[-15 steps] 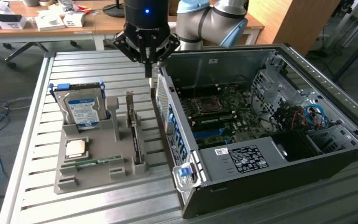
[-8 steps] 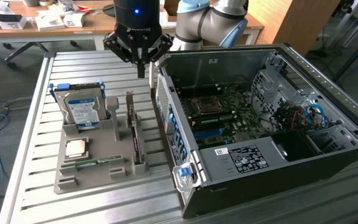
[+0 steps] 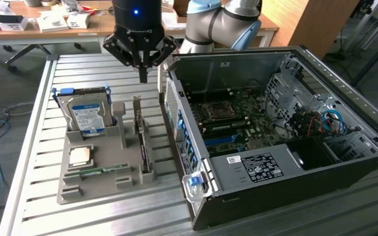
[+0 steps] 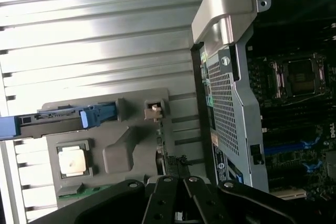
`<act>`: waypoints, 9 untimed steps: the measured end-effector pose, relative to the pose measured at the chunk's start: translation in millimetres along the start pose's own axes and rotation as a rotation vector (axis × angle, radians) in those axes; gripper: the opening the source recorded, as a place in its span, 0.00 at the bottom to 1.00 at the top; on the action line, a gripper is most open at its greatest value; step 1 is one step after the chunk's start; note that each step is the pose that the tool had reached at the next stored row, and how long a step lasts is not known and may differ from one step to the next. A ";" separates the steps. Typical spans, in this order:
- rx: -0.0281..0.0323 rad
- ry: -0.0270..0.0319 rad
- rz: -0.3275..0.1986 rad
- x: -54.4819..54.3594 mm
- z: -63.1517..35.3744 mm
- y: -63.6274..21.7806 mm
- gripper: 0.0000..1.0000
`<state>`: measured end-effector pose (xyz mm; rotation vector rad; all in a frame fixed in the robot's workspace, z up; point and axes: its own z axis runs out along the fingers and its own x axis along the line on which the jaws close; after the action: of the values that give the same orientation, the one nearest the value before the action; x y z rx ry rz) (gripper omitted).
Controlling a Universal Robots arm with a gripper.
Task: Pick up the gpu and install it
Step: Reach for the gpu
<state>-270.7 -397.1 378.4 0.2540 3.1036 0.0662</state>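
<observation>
Exterior view: my gripper (image 3: 143, 74) hangs in the upper middle of the frame above the slatted table (image 3: 84, 73), fingers pressed together and holding nothing. The gpu (image 3: 138, 130) stands on edge in the grey holder (image 3: 104, 182), left of centre, between the hard drive (image 3: 87, 118) and the case (image 3: 241, 206). I judge this the approach. I'd line the jaws across the card's thin top edge, clear of the bracket end, and descend straight so the card doesn't tilt in its slot.
</observation>
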 end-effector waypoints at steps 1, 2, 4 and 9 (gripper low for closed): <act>0.0000 0.0000 0.001 1.3 0.0 -0.2 0.11; 0.0000 -0.0001 0.001 2.3 0.0 -0.3 0.11; 0.0000 -0.0001 0.002 3.3 0.0 -0.5 0.11; 0.0000 0.0000 0.002 3.5 -0.1 -0.5 0.11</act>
<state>-274.2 -397.1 378.4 0.2565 3.1034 0.0662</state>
